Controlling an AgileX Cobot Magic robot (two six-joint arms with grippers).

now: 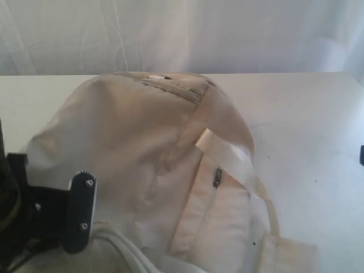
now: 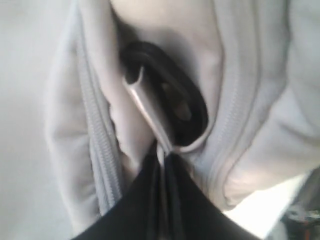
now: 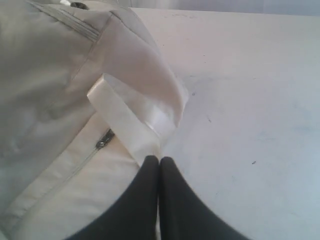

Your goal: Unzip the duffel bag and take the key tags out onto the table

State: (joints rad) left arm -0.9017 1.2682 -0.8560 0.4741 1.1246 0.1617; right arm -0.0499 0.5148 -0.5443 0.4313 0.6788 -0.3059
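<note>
The cream duffel bag lies on the white table with its top zipper running along the far end. My left gripper is shut on a metal zipper pull that carries a black loop, between folds of pale fabric. The left arm sits at the bag's near left corner. My right gripper is shut with nothing in it, over the table just off the bag's strap. No key tags show in any view.
A side pocket with a small metal zipper pull faces the camera, crossed by a pale webbing strap. A white curtain hangs behind the table. A dark sliver of the right arm shows at the right edge.
</note>
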